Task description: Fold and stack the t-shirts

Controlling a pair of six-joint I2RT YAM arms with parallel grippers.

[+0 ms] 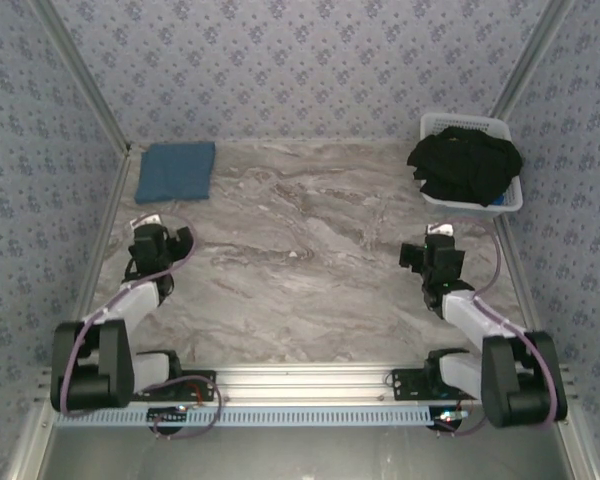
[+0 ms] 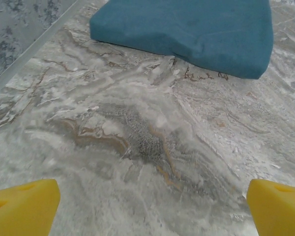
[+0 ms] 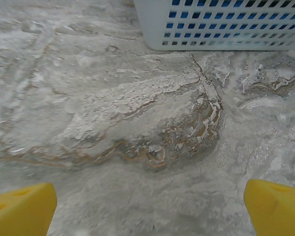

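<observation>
A teal-blue t-shirt (image 1: 176, 170) lies folded flat at the table's far left corner, and the left wrist view has it (image 2: 196, 32) at the top. Black t-shirts (image 1: 465, 165) are heaped in the white slatted basket (image 1: 435, 126) at the far right. My left gripper (image 1: 160, 243) hangs open over bare marble, short of the teal shirt, its yellow fingertips (image 2: 24, 209) wide apart with nothing between them. My right gripper (image 1: 432, 257) is open too, just in front of the basket (image 3: 221, 24), and its yellow fingertips (image 3: 19, 211) hold nothing.
The marble table (image 1: 310, 260) is walled by patterned panels on the left, back and right. A metal rail (image 1: 310, 395) with both arm bases runs along the near edge. The teal shirt lies close to the left wall.
</observation>
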